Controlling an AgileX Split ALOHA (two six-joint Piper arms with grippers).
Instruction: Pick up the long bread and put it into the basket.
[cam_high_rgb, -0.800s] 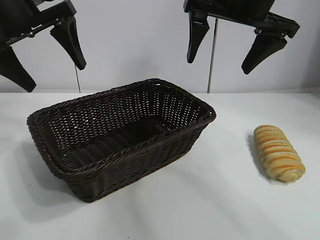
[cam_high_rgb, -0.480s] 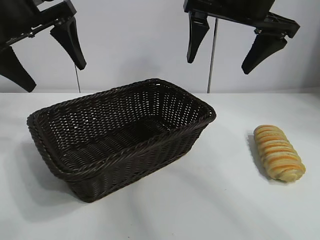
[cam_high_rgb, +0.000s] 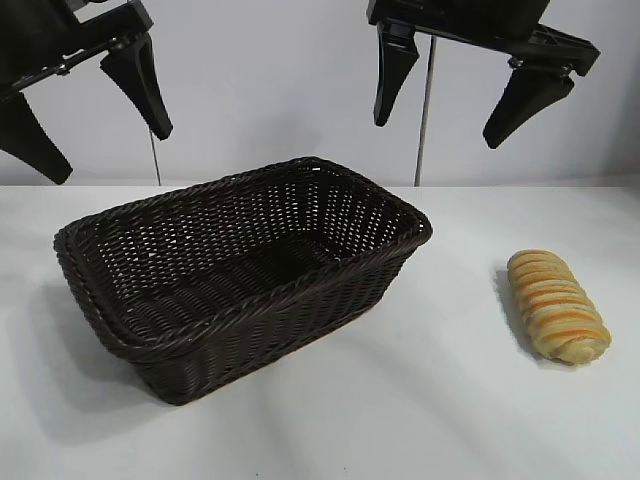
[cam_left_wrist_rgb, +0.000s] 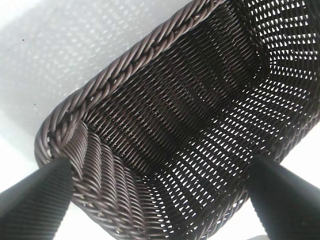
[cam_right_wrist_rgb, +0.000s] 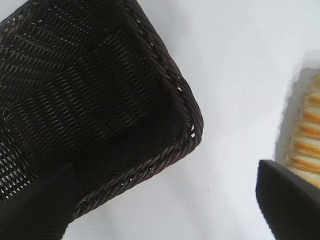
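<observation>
Bread (cam_high_rgb: 558, 318) on the table, outside the basket; both grippers high and spread wide.

The bread lies alone on the white table (cam_high_rgb: 440, 400), at the exterior view's right, well apart from the basket (cam_high_rgb: 240, 270), its ridged stripes facing up. The basket sits left of centre, turned at an angle, with nothing inside. The right gripper (cam_high_rgb: 455, 95) hangs above the gap between basket and bread, fingers (cam_high_rgb: 392, 75) far apart and gripping nothing; its wrist view shows a basket corner (cam_right_wrist_rgb: 192, 125) and one end of the bread (cam_right_wrist_rgb: 305, 142) beside a fingertip. The left gripper (cam_high_rgb: 95, 115) hangs over the basket's left end, likewise wide and bare, its wrist view looking down into the weave (cam_left_wrist_rgb: 165, 110).
</observation>
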